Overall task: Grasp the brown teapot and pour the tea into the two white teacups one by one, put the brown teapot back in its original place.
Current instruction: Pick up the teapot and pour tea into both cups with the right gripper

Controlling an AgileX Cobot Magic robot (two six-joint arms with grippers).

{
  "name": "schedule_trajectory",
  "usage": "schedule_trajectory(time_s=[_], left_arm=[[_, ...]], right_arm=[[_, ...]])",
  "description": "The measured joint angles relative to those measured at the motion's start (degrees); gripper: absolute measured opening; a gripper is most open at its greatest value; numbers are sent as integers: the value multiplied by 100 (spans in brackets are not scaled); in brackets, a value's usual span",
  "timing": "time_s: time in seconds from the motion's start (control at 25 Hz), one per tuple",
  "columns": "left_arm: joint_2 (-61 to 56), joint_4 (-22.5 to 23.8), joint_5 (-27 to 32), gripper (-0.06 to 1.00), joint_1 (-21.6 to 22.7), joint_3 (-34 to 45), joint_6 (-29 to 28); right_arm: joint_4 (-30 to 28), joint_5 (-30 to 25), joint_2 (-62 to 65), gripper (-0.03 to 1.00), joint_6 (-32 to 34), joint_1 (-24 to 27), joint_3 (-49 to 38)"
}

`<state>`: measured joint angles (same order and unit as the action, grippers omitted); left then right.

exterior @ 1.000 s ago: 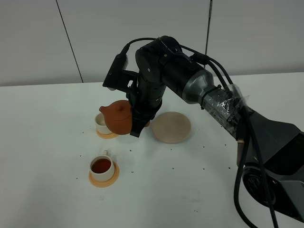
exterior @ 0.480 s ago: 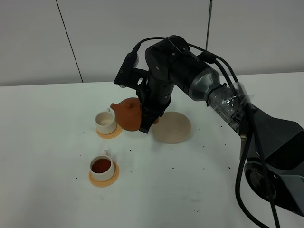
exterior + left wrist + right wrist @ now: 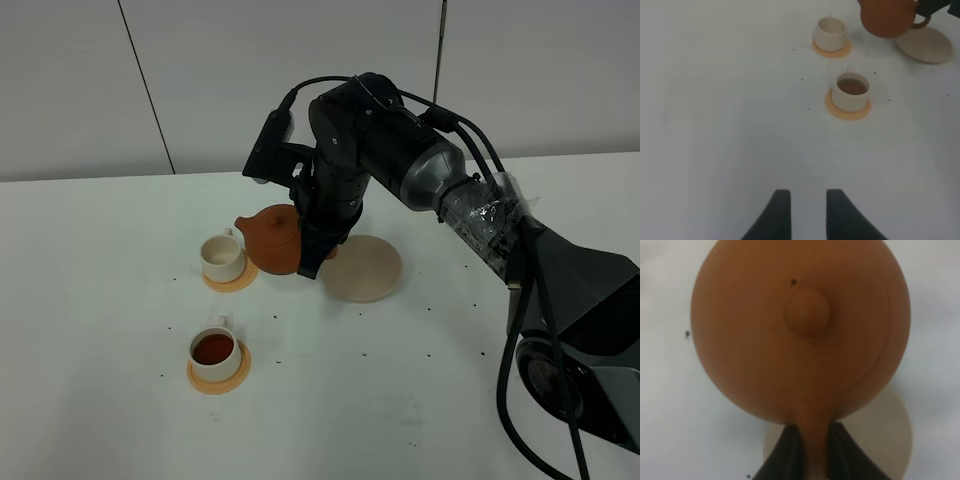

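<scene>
I see the right end effector [image 3: 813, 435] closed tightly on the loop handle of the brown teapot [image 3: 272, 238]. The teapot hangs nearly level above the desk [image 3: 100, 300], toward the far edge, between the pale saucer [image 3: 365, 270] and the farther white teacup [image 3: 222, 257]. This teacup stands on an orange coaster [image 3: 232, 282], and it looks empty. The nearer teacup [image 3: 215, 349], closer to the near edge, holds dark tea. The left end effector [image 3: 807, 196] has its fingers a little apart and holds nothing.
</scene>
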<state>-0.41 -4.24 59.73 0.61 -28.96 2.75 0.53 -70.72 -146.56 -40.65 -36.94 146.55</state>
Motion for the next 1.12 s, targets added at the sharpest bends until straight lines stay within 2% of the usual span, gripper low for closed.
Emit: schedule_trajectory(time_s=[0.16,0.44,0.72,0.92,1.12], left_arm=[[0,0,0,24,0,0,0],[0,0,0,24,0,0,0],[0,0,0,24,0,0,0],[0,0,0,24,0,0,0],[0,0,0,24,0,0,0]], right_arm=[[-87,13,0,9,-73,0,0],[-301,480,0,9,-132,0,0],[-434,633,0,9,-146,-18,0],[-975,726,0,9,-153,-199,0],[-1278,768,0,9,-178,-389,0]])
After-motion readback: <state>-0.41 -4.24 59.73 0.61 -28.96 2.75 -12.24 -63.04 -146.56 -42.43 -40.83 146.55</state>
